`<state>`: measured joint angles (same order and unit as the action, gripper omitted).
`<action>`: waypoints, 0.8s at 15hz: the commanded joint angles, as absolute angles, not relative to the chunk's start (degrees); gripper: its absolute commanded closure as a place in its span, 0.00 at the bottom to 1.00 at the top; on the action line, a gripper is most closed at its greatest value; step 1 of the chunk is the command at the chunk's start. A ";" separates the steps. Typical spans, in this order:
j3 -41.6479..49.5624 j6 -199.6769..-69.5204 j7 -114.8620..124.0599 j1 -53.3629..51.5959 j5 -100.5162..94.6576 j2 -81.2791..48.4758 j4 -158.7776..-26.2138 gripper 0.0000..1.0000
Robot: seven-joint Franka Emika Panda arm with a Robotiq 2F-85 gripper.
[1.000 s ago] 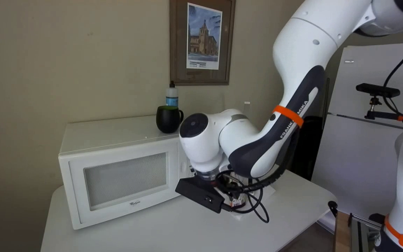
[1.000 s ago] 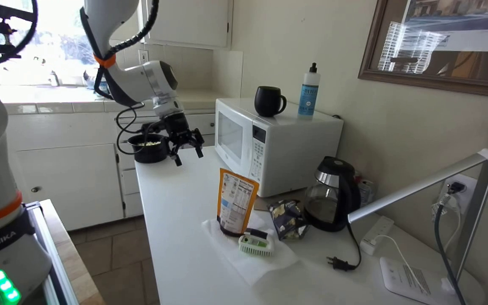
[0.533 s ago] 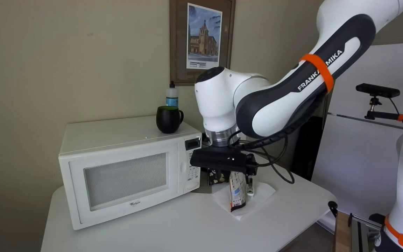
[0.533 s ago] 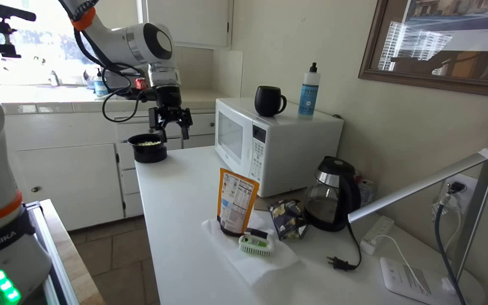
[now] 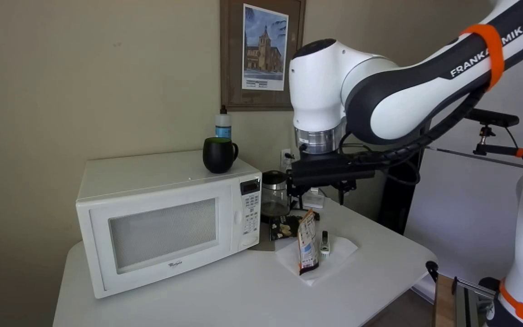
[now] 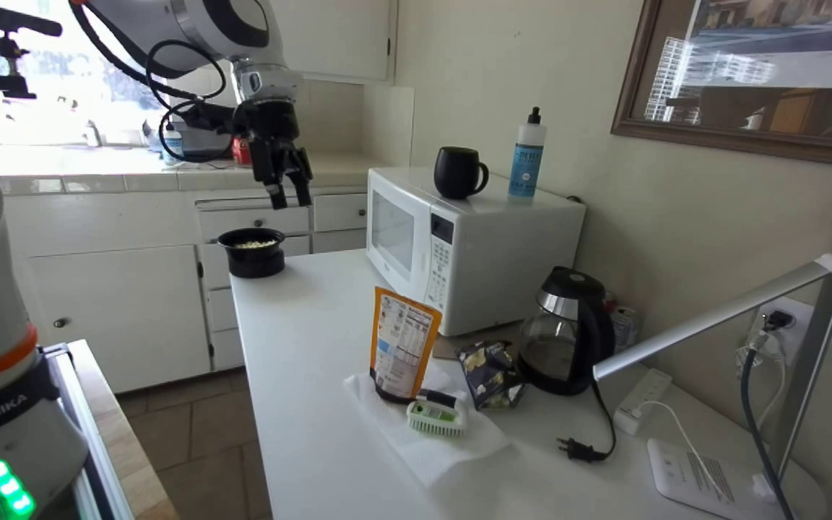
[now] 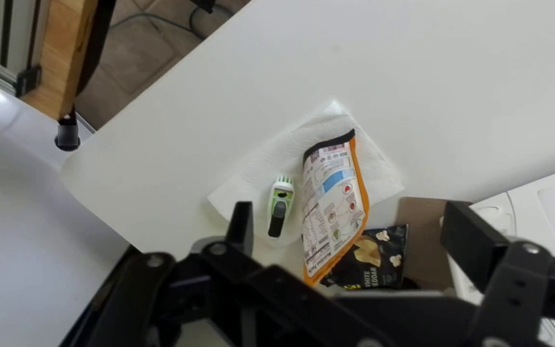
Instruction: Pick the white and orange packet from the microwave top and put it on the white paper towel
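The white and orange packet (image 6: 403, 347) stands upright on the white paper towel (image 6: 452, 458) on the table. Its printed back and orange edge show, and it also appears in the wrist view (image 7: 333, 197). The towel shows around its base (image 5: 341, 252). The microwave (image 5: 166, 236) stands beside it; its top holds a dark mug (image 5: 218, 155) and a blue-labelled bottle (image 6: 526, 162). My gripper (image 7: 349, 214) is open and empty, its fingers wide apart. It is raised well above the table and apart from the packet, as an exterior view (image 5: 321, 204) shows.
A small green and white brush (image 6: 436, 419) lies on the towel beside the packet. A dark snack bag (image 6: 492, 375) and a coffee pot (image 6: 564, 325) stand near the microwave. A black pot (image 6: 253, 263) is at the table end. A lamp arm (image 6: 712, 318) slants over the table.
My arm has risen and drawn back from the table, and the gripper has turned to point more straight down. The packet, towel, brush and mug have not moved.
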<state>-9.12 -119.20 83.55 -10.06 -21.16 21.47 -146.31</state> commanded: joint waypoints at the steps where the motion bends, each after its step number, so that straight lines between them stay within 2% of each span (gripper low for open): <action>1: -8.86 -128.06 74.16 -7.41 -24.43 32.67 -157.23 0.00; 4: -6.58 -136.83 63.88 -5.67 -24.21 39.68 -164.73 0.00; 5: -1.66 -137.40 62.56 -9.25 -26.05 34.60 -158.82 0.00; 6: -0.09 -141.38 61.15 -9.02 -26.28 34.45 -160.16 0.00; 7: -4.13 -137.26 64.33 -7.25 -25.15 35.36 -159.95 0.00; 12: -0.54 -140.05 61.27 -8.44 -25.67 34.49 -159.15 0.00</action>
